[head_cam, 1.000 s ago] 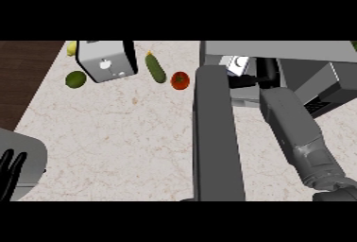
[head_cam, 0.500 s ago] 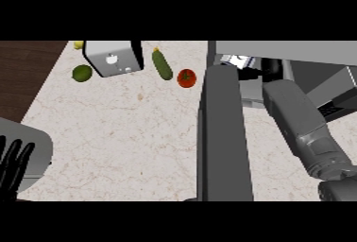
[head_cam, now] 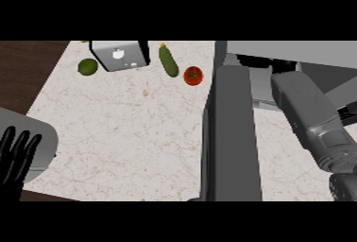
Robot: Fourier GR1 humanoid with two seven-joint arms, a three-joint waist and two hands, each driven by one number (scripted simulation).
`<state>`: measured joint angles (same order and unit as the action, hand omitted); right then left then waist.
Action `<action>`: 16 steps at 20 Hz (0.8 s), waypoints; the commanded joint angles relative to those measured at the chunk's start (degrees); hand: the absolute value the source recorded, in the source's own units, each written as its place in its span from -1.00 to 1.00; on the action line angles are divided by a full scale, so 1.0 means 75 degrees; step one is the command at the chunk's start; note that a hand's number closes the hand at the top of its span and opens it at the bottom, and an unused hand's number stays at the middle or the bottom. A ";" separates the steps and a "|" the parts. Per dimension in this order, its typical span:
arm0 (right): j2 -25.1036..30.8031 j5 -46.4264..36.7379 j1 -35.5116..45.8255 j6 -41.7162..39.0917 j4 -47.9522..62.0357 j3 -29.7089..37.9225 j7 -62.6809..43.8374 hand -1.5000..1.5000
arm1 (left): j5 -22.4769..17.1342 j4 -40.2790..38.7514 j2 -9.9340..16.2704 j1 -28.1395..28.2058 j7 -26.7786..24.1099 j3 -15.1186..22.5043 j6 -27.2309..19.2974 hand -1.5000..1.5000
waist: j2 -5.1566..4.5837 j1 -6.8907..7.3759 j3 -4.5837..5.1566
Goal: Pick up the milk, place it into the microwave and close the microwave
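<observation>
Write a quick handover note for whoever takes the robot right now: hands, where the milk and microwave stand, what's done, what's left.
Left hand: open, fingers up, resting at the lower left edge, holding nothing.
Right hand: reached into the microwave at the upper right; what it holds cannot be seen.
Milk: not visible on the counter; probably inside the microwave with the right hand, but hidden.
Door: open, swung out toward the robot, beside the right forearm.
Done: milk apparently carried to the microwave.
Left: confirm the milk is set down, draw the right arm out, close the door.
</observation>
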<state>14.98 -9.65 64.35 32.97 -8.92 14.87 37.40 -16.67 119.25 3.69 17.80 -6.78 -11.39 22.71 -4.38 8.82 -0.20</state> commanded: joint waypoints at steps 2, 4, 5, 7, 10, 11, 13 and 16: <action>0.0254 -0.0528 0.0023 0.0892 0.0300 -0.0386 0.0012 -1.00 | 0.0435 -0.0062 -0.0091 -0.0204 0.0022 0.0164 -0.0207 -1.00 | -0.0059 0.0048 -0.0004; 0.0130 -0.0532 0.0154 0.1242 0.0333 -0.0362 -0.0073 -1.00 | 0.0328 -0.0237 0.0137 -0.0275 0.0022 0.0104 0.0032 -1.00 | -0.0077 0.0143 0.0003; 0.0000 -0.0552 0.0159 0.1422 0.0383 -0.0372 -0.0112 -1.00 | 0.0384 0.0027 0.0151 -0.0223 0.0130 0.0126 -0.0031 -1.00 | -0.0063 0.0258 -0.0013; 0.0129 -0.0634 0.0314 0.1398 0.0463 -0.0434 -0.0253 -1.00 | 0.0595 -0.0205 0.0047 -0.0346 0.0034 0.0189 -0.0138 -1.00 | -0.0062 0.0162 -0.0003; 0.0024 -0.0492 0.0320 0.0928 0.0696 -0.0305 -0.0619 -1.00 | 0.0521 -0.0258 0.0076 -0.0394 0.0069 0.0301 -0.0014 -1.00 | -0.0114 0.0244 -0.0019; -0.0174 -0.0287 0.0289 0.0574 0.0587 -0.0123 -0.0503 -1.00 | 0.0503 -0.0209 0.0030 -0.0515 0.0092 0.0320 -0.0088 -1.00 | -0.0094 0.0182 -0.0038; -0.0239 -0.0221 0.0277 0.0242 0.0563 -0.0066 -0.0419 -1.00 | 0.0677 -0.0193 0.0006 -0.0420 0.0036 0.0441 -0.0048 -1.00 | -0.0073 0.0207 -0.0039; -0.0390 -0.0220 0.0296 -0.0161 0.0618 -0.0074 -0.0404 -1.00 | 0.0775 -0.0273 -0.0078 -0.0564 0.0127 0.0512 -0.0191 -1.00 | -0.0069 0.0151 -0.0032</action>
<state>13.47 -12.14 66.61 35.52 -4.36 13.59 33.93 -12.10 117.81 3.87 14.28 -6.14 -8.58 22.08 -5.01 10.43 -0.40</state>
